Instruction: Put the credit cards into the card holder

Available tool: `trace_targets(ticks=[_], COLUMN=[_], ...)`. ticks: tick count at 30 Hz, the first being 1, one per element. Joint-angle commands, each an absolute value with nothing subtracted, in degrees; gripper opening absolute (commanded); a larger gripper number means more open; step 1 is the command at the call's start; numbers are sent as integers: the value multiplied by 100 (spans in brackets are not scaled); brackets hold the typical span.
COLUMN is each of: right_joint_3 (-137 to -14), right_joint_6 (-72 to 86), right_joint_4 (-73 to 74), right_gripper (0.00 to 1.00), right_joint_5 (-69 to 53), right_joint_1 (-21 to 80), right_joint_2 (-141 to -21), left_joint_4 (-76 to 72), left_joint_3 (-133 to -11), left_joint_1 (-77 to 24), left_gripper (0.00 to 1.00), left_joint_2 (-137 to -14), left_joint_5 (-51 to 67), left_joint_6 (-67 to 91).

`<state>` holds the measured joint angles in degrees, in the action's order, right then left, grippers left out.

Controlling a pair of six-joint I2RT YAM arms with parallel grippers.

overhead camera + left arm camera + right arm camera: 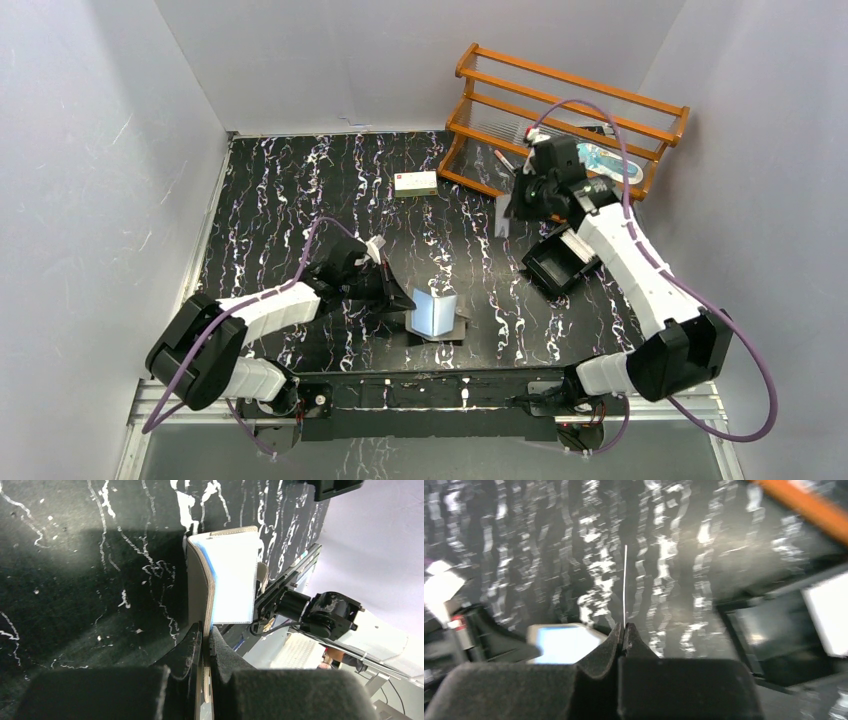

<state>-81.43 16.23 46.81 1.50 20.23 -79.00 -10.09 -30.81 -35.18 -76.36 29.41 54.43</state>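
The grey-taupe card holder point(432, 313) stands open on the table near the front middle, its light blue inside point(232, 580) facing right. My left gripper point(205, 632) is shut on its taupe flap point(196, 590) and reaches it from the left point(404, 297). My right gripper point(512, 207) hovers above the table's back right, shut on one thin pale credit card point(503, 218). In the right wrist view that card point(625, 582) shows edge-on as a fine white line rising from the fingertips point(624, 630), with the card holder point(561, 642) blurred at lower left.
A black open-topped tray point(555, 265) lies under the right arm, with a white rectangle point(829, 612) showing in it. A white box with a red mark point(415, 183) sits at the back middle. A wooden rack point(560, 110) stands in the back right corner.
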Motion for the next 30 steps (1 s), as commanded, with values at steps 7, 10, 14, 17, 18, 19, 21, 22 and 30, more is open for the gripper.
trace_targets(ticks=[7,10,14,17,18,19,21,22,30], right_joint_3=[-5531,-5066,-4672,-4363,-4273,-4193,-4063,-3989,-3519], right_joint_6=[4523,4841,4971,4925,4907,4757,4546,4476,4236], right_joint_4=[1440,885,430,253,238,273,403,438,121], right_gripper=[0,0,0,0,0,0,0,0,0], right_joint_5=[-1605,-1684,-1708,-1835,-1894,-1913,-1901,-1903,-2223], right_joint_1=[3215,3595,3997,4097,4097,4096,4100,4100,4068], right_joint_2=[-6978,-7094,-7372,-7505,-7520,-7521,-7503,-7493,-7736], left_joint_4=[-1048,-896,-795,-628,-553,-486,-421,-414,-457], left_joint_3=[-2861,-2864,-2831,-2824,-2821,-2825,-2788,-2760,-2665], left_joint_1=[-3483,-3480,-3481,-3485,-3481,-3481,-3480,-3480,-3481], left_gripper=[6,9,13,18,19,19,19,19,2], left_joint_2=[-7628,-7610,-7640,-7585,-7552,-7524,-7447,-7418,-7448], left_joint_5=[2867,2790,2735,2616,2578,2549,2524,2515,2552], left_joint_6=[5313,5212,5139,5062,5028,5001,4961,4958,4923])
